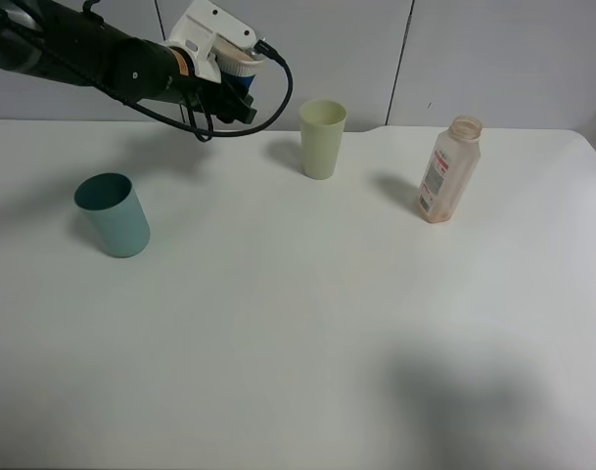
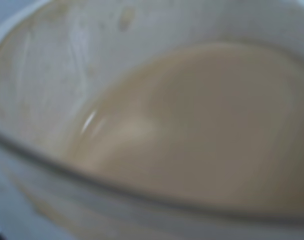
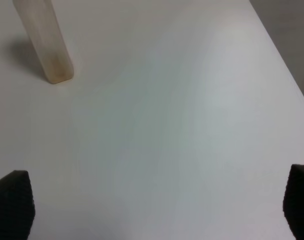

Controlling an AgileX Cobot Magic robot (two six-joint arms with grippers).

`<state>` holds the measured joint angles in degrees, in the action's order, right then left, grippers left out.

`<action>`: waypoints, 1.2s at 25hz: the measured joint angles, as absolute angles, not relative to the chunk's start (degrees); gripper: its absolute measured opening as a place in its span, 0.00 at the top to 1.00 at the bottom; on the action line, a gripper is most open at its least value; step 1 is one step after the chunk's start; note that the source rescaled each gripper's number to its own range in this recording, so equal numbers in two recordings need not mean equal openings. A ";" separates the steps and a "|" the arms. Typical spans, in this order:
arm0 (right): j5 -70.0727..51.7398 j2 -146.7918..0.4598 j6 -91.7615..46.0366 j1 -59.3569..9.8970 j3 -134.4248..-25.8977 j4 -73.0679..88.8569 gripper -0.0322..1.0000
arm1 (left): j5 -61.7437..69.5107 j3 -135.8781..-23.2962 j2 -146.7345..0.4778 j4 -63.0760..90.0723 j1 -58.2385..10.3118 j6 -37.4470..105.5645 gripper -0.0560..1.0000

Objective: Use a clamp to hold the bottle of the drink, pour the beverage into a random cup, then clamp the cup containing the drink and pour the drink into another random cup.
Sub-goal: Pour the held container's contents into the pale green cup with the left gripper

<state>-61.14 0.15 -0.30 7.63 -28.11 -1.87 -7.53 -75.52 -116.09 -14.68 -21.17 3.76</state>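
The left jaws were closed on the short white cup with the blue band [image 1: 243,66], both jaws dark, at the tip of the thick black left arm [image 1: 92,51] with its looping black cables [image 1: 278,98]. The cup hung clear of the worktop [image 1: 298,323], over its far edge. It was up and to the left of the pale yellow-green tumbler [image 1: 322,139] and apart from it. In the left wrist view the cup's inner wall [image 2: 52,60] filled the picture, blurred. The light tan drink [image 2: 191,140] pooled inside, with a thin film of it smeared up the wall. Whether the cup was level or tipped could not be told for sure.

The right jaws stood wide open and held nothing. Only their two black fingertips [image 3: 12,205] showed in the right wrist view, far apart over bare white surface. That arm did not appear in the high view.

The tumbler stood upright near the far edge, about mid-width. The bottle [image 1: 449,168] stood upright to its right, well apart, with its wide neck uncapped and its white-and-red label facing left. Its lower part [image 3: 47,45] showed in the right wrist view, well ahead of the fingertips. A dark teal cup [image 1: 113,214] stood on the left side of the worktop, below the raised arm and nearer the camera than the tumbler.
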 joint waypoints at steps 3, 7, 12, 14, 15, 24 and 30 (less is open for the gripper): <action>-61.14 0.15 -0.30 7.63 -28.11 -1.87 0.00 | -6.99 -76.76 -116.09 -14.42 -21.17 4.56 0.93; -61.14 0.15 -0.30 7.63 -28.11 -1.87 0.00 | -6.82 -77.71 -116.21 -13.24 -21.17 4.83 0.93; -61.14 0.15 -0.30 7.63 -28.11 -1.87 0.00 | -7.43 -77.90 -117.63 -9.19 -21.72 8.00 0.93; -61.14 0.15 -0.30 7.63 -28.11 -1.87 0.00 | -7.68 -78.04 -118.72 -7.12 -22.24 10.81 0.93; -61.14 0.15 -0.30 7.63 -28.11 -1.87 0.00 | -7.68 -79.53 -120.30 -5.92 -22.95 13.67 0.93; -61.14 0.15 -0.30 7.63 -28.11 -1.87 0.00 | -5.89 -87.67 -124.70 -7.11 -23.07 14.31 0.93; -61.14 0.15 -0.30 7.63 -28.11 -1.87 0.00 | -5.54 -87.81 -125.60 -7.89 -23.07 14.32 0.93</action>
<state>-61.14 0.15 -0.30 7.63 -28.11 -1.87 -5.54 -87.81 -125.60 -7.89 -23.07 14.32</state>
